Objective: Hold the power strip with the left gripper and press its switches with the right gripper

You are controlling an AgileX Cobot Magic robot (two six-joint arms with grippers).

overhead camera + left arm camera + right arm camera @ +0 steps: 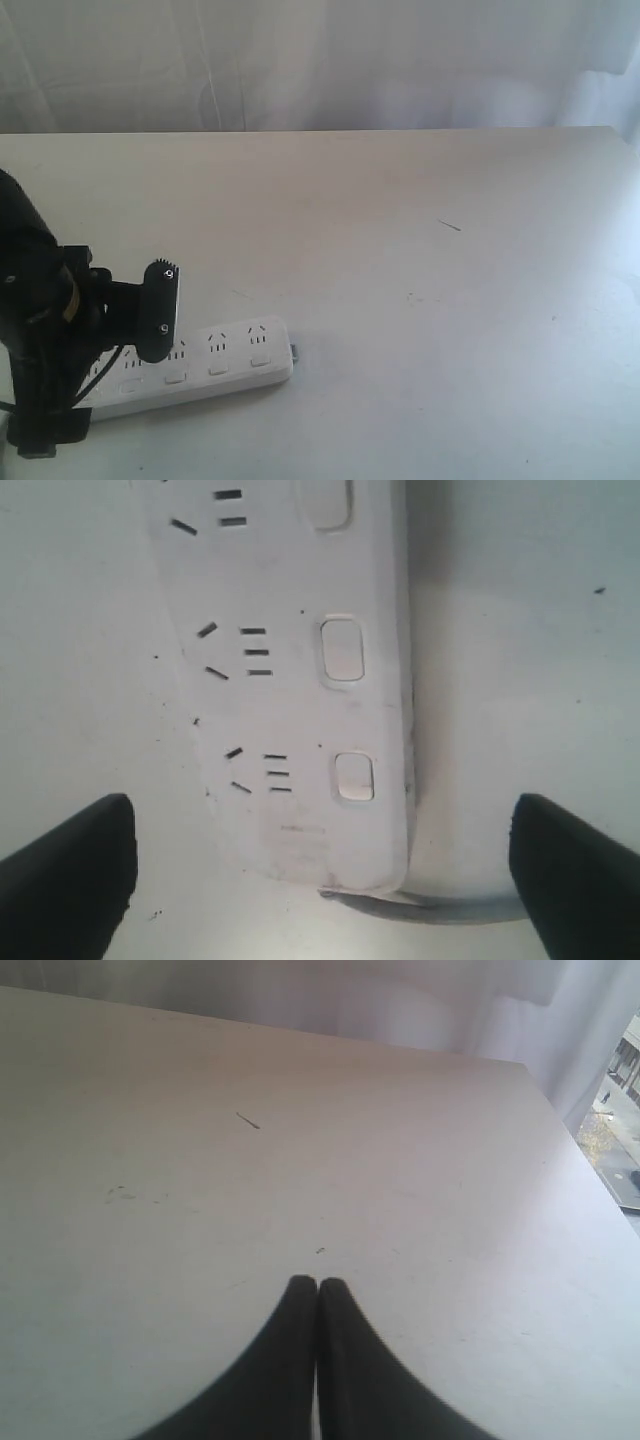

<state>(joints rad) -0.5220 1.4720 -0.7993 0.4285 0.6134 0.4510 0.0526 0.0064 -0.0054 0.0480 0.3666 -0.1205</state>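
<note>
The white power strip (pixel 232 358) lies flat near the table's front left, sockets and small buttons facing up. My left gripper (pixel 155 318) hovers over its left part, and one two-screw jaw pad (pixel 163 300) shows. In the left wrist view the power strip (pixel 290 680) runs between the wide-open left gripper (pixel 320 880). Its rounded end lies between the black fingertips (pixel 70 870), which stand apart from it on both sides. Three buttons (pixel 341 650) sit along one edge. My right gripper (pixel 318 1285) is shut, empty, over bare table and out of the exterior view.
The white table (pixel 420 250) stretches back to a pale curtain (pixel 320 60). Its far right edge (pixel 590 1175) shows in the right wrist view. A small dark mark (pixel 450 225) lies on the surface at mid right.
</note>
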